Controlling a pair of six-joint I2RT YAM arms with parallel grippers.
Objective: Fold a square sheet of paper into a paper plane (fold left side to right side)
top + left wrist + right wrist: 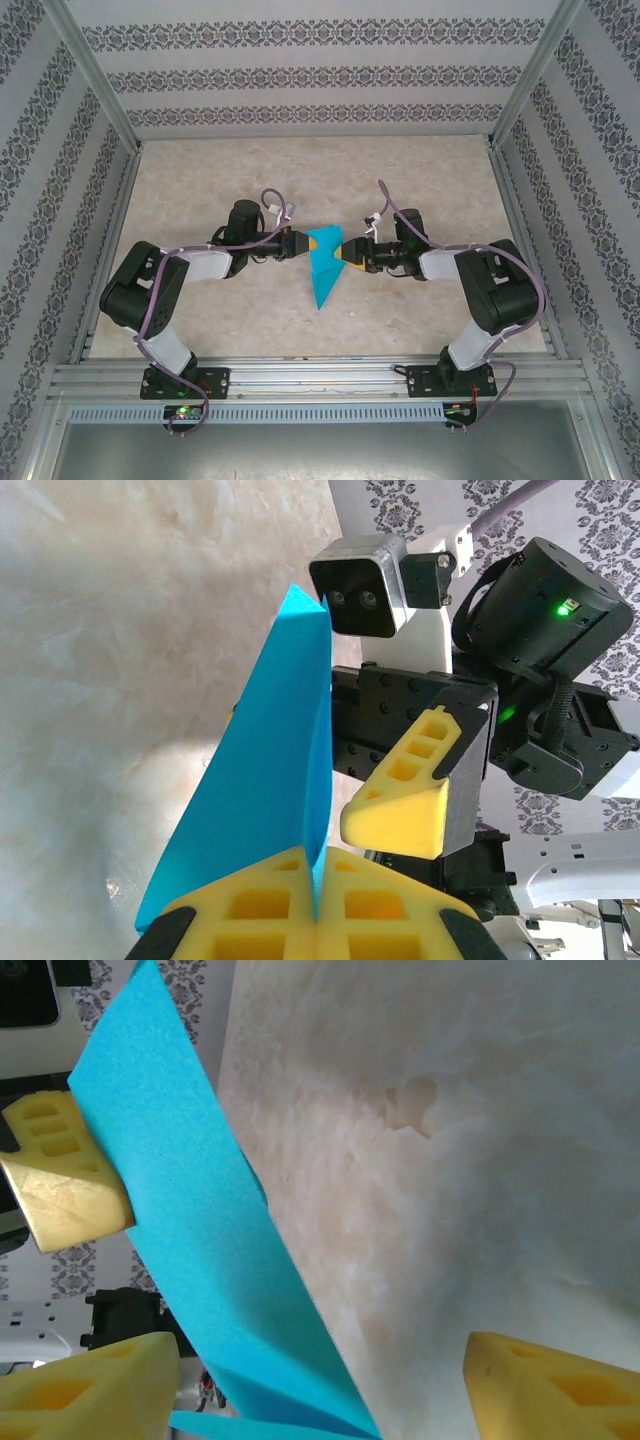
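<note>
Beige marbled table (200,180). My left claw (315,880) pinches the blue paper (270,780); right claw (315,1370) is open, maybe touching it.

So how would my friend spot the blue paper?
Find the pale marbled table; in its middle the left gripper and right gripper face each other. Between them is the folded paper, pinched by the left one. It's a turquoise pointed wedge, the one bright blue thing there.

matt paper (326,265), yellow foam fingers (395,815), smooth marbled table (250,170).
</note>
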